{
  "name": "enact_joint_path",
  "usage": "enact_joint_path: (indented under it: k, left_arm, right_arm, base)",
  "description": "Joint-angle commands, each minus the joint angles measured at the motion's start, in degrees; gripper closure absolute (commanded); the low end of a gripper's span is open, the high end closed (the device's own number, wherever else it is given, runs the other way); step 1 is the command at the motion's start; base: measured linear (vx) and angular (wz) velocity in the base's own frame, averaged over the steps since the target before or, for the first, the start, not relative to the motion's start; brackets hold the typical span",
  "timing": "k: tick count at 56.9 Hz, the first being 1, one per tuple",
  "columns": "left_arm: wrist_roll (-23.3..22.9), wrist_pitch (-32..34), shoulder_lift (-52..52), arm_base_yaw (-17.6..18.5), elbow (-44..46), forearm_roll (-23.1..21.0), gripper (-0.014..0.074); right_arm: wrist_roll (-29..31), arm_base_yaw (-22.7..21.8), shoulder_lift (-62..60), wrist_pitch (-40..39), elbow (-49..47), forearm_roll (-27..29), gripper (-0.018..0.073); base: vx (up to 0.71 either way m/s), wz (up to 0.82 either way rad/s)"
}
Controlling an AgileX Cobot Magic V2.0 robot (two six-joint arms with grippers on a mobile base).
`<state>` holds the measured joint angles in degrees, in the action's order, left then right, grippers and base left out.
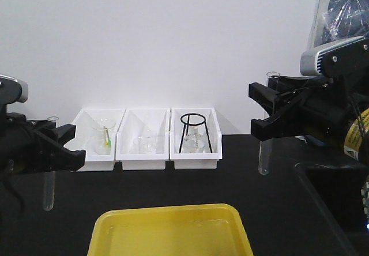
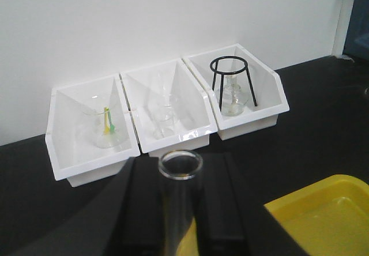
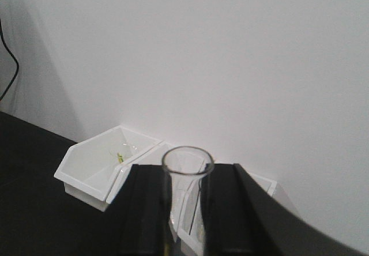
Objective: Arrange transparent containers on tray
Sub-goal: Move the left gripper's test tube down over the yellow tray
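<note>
White wall (image 1: 173, 37) and a black tabletop (image 1: 271, 210) are seen, with a bright yellow tray (image 1: 173, 210) lying at the near edge. The left test tube (image 1: 48, 192), slim, clear and round-bottomed, is clamped upright in the left gripper (image 1: 60, 146), above the table and left of the tray. The right test tube (image 1: 264, 155), of like form, is gripped upright by the right gripper (image 1: 262, 110), higher and to the tray's right. Three white bins (image 1: 143, 152) are lined against the wall.

plain white wall (image 1: 173, 37) behind matte black tabletop (image 1: 271, 210); even, soft indoor light.
</note>
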<state>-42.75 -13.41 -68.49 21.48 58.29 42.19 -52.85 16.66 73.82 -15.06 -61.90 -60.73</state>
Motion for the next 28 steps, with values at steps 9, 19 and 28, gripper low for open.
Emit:
enact_joint_path:
  k: [9,19,28]
  left_arm:
    - [-0.1,3.5,1.3,0.3,1.7,0.3,0.0604]
    - [-0.1,3.5,1.3,0.3,1.7,0.3,0.0604]
    - [-0.7,1.8,1.3,0.3,1.7,-4.1,0.0604]
  right_arm:
    - [0.3,0.0,-1.4,-2.3,-1.8,0.5,0.0571]
    - [0.2,0.0,-1.4,-2.3,-1.8,0.5,0.0571]
    - [0.2,0.0,-1.4,-2.3,-1.8,0.5,0.0571]
  base:
    - [0.00,0.00]
    - [0.00,0.00]
    - [0.00,0.00]
